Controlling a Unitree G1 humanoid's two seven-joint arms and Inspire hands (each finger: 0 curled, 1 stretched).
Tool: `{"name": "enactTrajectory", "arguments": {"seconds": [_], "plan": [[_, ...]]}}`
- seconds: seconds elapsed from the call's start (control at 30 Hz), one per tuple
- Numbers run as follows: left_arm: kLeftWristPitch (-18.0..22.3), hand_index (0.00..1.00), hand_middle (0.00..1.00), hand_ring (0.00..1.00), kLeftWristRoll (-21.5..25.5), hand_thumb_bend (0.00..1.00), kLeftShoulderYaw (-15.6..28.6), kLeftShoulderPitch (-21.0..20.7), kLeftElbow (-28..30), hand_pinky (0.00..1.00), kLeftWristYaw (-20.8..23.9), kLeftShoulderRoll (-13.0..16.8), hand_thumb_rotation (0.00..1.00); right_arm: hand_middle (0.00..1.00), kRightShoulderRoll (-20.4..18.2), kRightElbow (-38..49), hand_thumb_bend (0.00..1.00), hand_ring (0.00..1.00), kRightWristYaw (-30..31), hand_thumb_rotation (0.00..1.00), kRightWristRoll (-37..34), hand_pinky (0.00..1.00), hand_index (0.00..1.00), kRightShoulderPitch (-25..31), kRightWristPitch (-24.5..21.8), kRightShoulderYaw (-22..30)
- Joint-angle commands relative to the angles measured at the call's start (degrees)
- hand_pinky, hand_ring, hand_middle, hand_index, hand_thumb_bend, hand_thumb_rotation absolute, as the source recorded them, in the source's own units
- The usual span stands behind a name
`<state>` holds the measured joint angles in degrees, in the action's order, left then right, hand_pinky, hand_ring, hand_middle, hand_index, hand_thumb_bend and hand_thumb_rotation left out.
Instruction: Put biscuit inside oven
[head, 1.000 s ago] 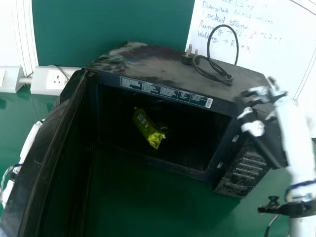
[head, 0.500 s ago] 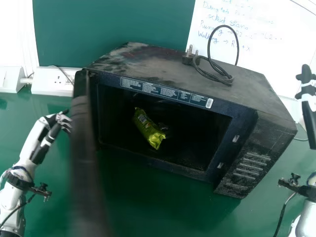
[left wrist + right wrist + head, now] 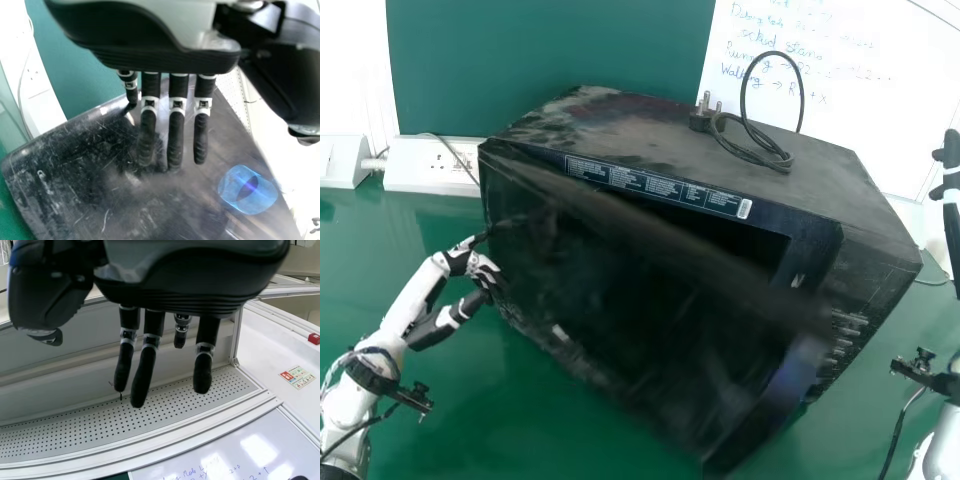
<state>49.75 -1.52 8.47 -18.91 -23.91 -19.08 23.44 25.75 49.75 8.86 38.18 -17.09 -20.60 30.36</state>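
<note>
Black-and-white left hand (image 3: 478,268): fingers extended, nothing gripped, at the dark glossy door (image 3: 620,300). Door ajar across boxy black oven (image 3: 720,150), which sits on green tabletop (image 3: 560,425). Biscuit: cannot tell where. Far right, black-and-white right hand (image 3: 952,215), fingers straight, empty.

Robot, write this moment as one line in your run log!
Left hand: at door | Door: partly open | Right hand: open, away from oven
</note>
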Motion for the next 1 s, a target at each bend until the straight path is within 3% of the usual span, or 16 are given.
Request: {"name": "enactTrajectory", "arguments": {"seconds": [0.0,0.4,0.7,0.97], "plan": [[1.1,0.49,0.4,0.31,-1.2,0.52,-1.4,-0.1,-0.7,0.26,-0.2,0.7,0.06,0.33,0.9,0.0,0.74,0.22,-0.5,0.4,0.1,0.18,0.5,0.2,-0.1,0.4],[2.7,0.49,0.4,0.32,0.3,0.52,-1.6,-1.7,-4.9,0.27,0.6,1.5,0.06,0.35,0.9,0.0,0.76,0.22,-0.9,0.42,0.2,0.18,0.5,0.1,-0.9,0.2],[-4.2,0.49,0.42,0.34,3.2,0.51,0.1,-2.8,-7.7,0.28,1.9,1.6,0.05,0.35,1.3,0.2,0.75,0.23,-0.7,0.4,1.1,0.19,0.5,-0.4,-2.9,-0.3],[-5.7,0.49,0.41,0.34,4.5,0.51,2.0,-5.0,-14.3,0.29,2.7,2.3,0.05,0.37,1.7,-1.0,0.75,0.24,-1.6,0.42,0.6,0.2,0.5,-0.1,-1.8,0.2]]}}
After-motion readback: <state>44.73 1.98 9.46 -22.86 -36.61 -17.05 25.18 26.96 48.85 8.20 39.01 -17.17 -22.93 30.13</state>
